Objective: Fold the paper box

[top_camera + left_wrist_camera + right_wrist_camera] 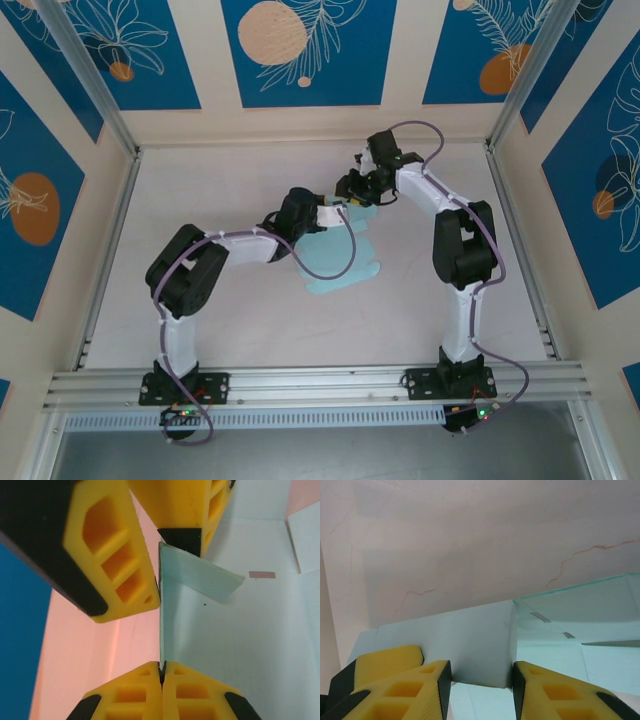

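Counter (220, 200): pale surface carrying the paper box (345, 262), a light-blue cut-out sheet lying mostly flat near the centre between the two arms, with one flap (161, 610) raised at its far side. Left end effector (161, 671): clenched on one end of the upright flap. Right end effector (481, 677): jaws apart, straddling the same flap at the opposite end. The step in hand is judged to be creasing this flap. It is best done with the left pinch steadying the card while the right closes squarely near the fold line and turns the flap without twisting the thin card. In the top view the arms cover the raised flap. Whether the right pads touch the card cannot be told. A small pinkish rectangle (262, 574) on the sheet may be a slot or a mark. The wrist views cut off the sheet's outline.
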Motion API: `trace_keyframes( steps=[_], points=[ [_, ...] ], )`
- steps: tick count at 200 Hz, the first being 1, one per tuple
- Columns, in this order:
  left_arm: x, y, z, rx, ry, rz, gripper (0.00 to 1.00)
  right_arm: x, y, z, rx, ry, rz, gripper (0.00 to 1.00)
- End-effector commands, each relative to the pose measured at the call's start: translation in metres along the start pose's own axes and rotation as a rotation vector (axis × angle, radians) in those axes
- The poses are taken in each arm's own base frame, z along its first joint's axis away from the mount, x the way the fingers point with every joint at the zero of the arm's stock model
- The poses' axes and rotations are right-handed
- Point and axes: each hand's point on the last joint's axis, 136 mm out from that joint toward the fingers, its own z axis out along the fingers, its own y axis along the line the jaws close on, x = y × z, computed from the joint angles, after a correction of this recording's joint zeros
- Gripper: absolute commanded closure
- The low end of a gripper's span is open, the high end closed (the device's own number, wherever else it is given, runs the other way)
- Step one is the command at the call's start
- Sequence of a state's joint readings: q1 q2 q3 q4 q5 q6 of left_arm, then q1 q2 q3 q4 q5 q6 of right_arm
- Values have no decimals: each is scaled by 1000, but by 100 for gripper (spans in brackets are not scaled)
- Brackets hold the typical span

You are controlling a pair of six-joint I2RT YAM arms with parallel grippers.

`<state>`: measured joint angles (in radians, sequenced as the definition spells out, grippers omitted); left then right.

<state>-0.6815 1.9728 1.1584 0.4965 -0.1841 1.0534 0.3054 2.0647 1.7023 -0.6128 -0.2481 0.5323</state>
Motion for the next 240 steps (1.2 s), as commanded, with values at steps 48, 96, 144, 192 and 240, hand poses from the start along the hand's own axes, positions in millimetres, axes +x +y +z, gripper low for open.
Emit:
trace_keyframes(
  steps=[48,96,144,192,240],
  points=[
    [-15,7,-4,-171,-77,196,100,6,3,-53,-61,-57,59,52],
    [-19,4,-4,-182,-106,239,100,24,-45,-89,-50,-154,189,55],
    [-17,6,1,-174,-106,154,100,48,-77,-56,-43,-106,257,64],
    [-4,10,8,-144,-94,70,100,33,-88,-25,4,-72,229,65],
    [10,20,13,-133,-82,-14,100,13,-87,-7,61,-56,174,64]
  ],
)
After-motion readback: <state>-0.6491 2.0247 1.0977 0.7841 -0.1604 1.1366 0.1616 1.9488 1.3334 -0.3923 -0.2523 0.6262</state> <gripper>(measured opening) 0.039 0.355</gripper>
